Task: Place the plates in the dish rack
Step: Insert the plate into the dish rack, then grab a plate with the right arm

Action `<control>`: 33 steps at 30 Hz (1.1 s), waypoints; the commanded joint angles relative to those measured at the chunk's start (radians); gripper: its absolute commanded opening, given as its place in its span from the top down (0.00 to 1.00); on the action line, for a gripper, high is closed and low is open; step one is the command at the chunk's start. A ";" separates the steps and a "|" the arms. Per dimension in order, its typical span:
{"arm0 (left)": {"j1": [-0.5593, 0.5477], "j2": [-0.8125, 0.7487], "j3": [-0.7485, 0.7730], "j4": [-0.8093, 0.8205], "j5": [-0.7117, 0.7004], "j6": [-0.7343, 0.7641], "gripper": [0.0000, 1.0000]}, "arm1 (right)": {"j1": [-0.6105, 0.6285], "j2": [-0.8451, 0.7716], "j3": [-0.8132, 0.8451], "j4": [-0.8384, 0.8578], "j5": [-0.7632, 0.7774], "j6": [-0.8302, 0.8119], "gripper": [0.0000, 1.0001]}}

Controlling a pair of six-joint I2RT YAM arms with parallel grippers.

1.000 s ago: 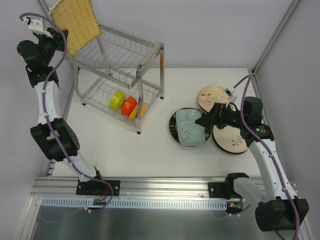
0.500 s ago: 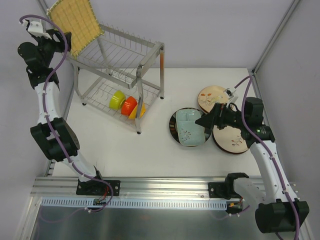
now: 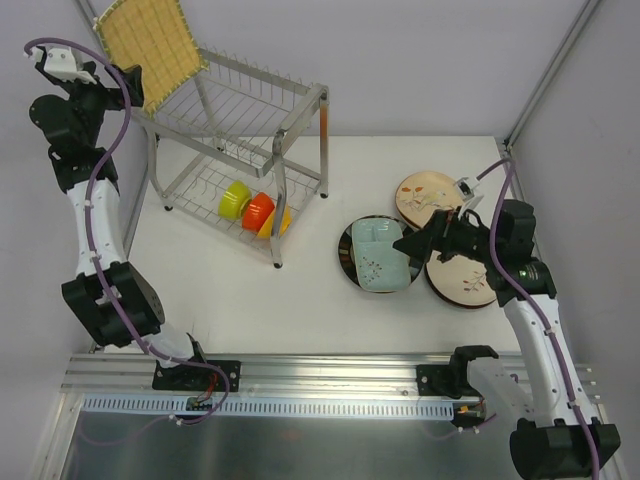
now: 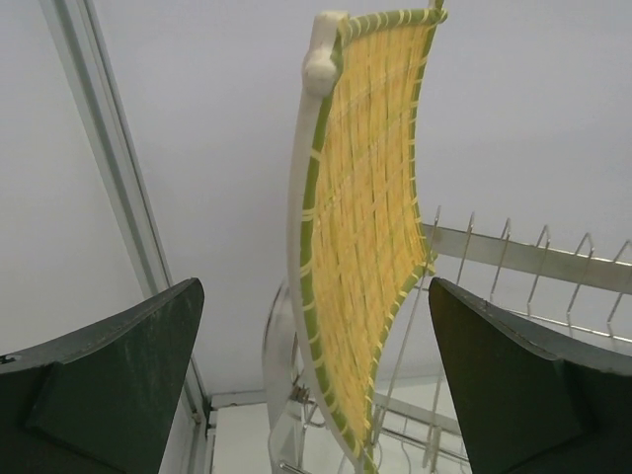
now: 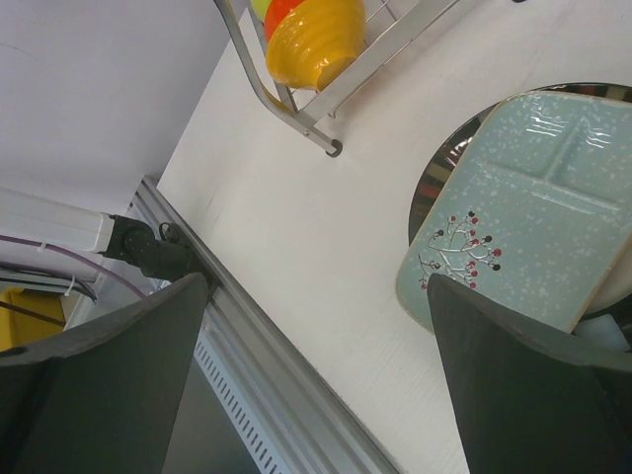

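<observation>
Top view, far left. Cannot make out the top corner of the yellow plate (image 3: 150, 45): cut off by the frame edge. Left wrist view: lower edge of the same plate also cut off at the bottom, and rack (image 3: 255, 105) wires behind it partly hidden. Plate standing on edge, tilted, at the left end of the rack's upper tier. Left gripper (image 3: 125, 88) just beside the plate's left edge, fingers (image 4: 109, 375) spread wide, gripping nothing. In the wrist view, plate seen at a slant between them, beyond the tips, touching neither.

Lower tier: green bowl (image 3: 234, 199), orange bowl (image 3: 258, 210), yellow bowl (image 3: 278, 222) in a row, the last partly behind a rack post.

Centre-right, on the table (image 3: 250, 300): teal plate (image 3: 380, 255) lying on the dark plate (image 3: 347, 262), most of the latter covered. Floral plate (image 3: 425, 195) further back, near edge hidden by the right arm (image 3: 530, 300). Rimmed plate (image 3: 462, 282) to the right, partly under the same arm.

Right gripper (image 3: 410, 243) over the teal plate's right edge, fingers (image 5: 513, 385) wide apart, holding nothing. Right wrist view: one corner of the teal plate between the fingers, far corner hidden by the right-hand finger and the frame edge. Contact between tips and plate: cannot tell.
</observation>
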 commanded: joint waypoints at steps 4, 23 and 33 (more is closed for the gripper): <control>0.015 -0.171 -0.089 -0.046 -0.034 -0.110 0.01 | 0.017 -0.039 0.007 -0.016 0.087 -0.011 0.00; -0.169 -0.693 -0.461 -0.716 -0.043 -0.226 0.01 | 0.046 0.076 0.006 -0.141 0.458 0.163 0.05; -0.353 -0.935 -0.753 -0.824 -0.047 -0.224 0.01 | 0.066 0.241 0.015 -0.041 0.509 0.224 0.12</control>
